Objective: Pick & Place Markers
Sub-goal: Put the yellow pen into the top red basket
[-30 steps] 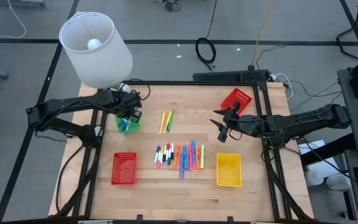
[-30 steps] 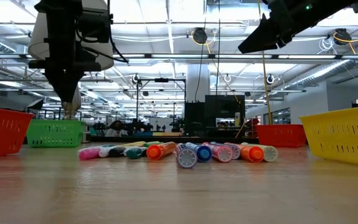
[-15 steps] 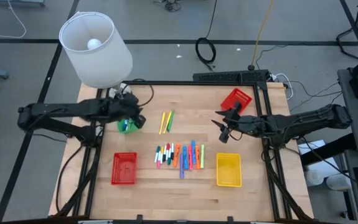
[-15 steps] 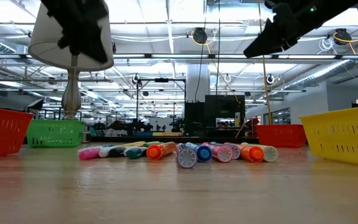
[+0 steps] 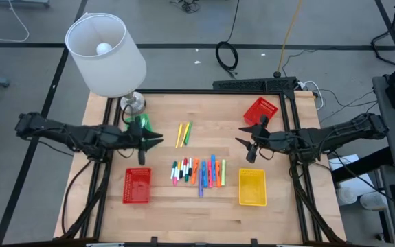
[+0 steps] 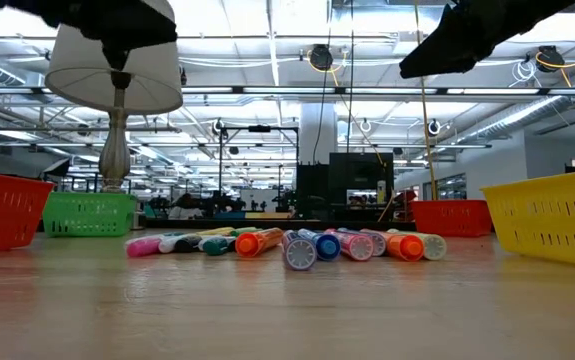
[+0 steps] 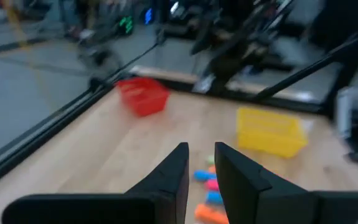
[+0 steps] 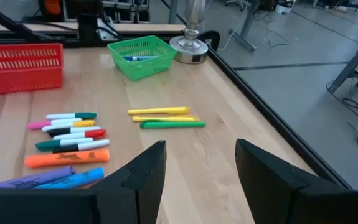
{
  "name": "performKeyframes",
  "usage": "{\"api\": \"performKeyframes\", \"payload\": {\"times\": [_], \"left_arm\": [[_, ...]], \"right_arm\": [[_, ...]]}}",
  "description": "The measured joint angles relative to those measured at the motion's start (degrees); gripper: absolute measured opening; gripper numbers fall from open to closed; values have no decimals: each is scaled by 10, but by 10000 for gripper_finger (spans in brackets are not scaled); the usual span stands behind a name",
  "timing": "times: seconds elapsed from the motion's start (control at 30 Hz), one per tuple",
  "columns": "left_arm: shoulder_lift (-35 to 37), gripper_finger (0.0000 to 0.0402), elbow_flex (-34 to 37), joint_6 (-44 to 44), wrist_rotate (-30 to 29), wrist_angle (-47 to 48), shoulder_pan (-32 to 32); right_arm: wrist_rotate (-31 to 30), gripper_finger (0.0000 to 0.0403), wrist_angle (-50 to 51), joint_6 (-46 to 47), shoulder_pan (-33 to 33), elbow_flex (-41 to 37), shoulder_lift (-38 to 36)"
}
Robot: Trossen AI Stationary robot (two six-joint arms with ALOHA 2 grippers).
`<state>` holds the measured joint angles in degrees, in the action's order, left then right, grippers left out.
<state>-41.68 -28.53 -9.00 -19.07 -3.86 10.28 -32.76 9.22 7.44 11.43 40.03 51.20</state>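
Wooden counter (image 5: 204, 213); markers (image 5: 198, 171) mid-counter look light, stiff, slippery; I'd pinch mid-barrel; left gripper (image 5: 157, 140) nearly together, right gripper (image 5: 242, 138) apart.

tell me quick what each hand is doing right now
Left hand: fingers nearly together, holding nothing.
Right hand: open, holding nothing.

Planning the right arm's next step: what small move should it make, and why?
Probably lower the right end effector toward the yellow and green markers. Its fingers are open and empty above the table, and those three lie apart from the main row of markers, so they look easiest to grasp.
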Motion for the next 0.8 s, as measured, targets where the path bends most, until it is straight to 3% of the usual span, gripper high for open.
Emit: {"api": "performKeyframes", "payload": {"times": [0.27,0.63,0.8], "left_arm": [[43,85,133,26,15,-163,0],[102,86,144,-1,7,-143,1],[81,85,135,-80,-63,-136,-20]], "right_arm": [[0,183,1,-7,0,0,4],[0,183,6,-16,-1,0,7],[0,183,-13,-21,-1,0,6]]}}
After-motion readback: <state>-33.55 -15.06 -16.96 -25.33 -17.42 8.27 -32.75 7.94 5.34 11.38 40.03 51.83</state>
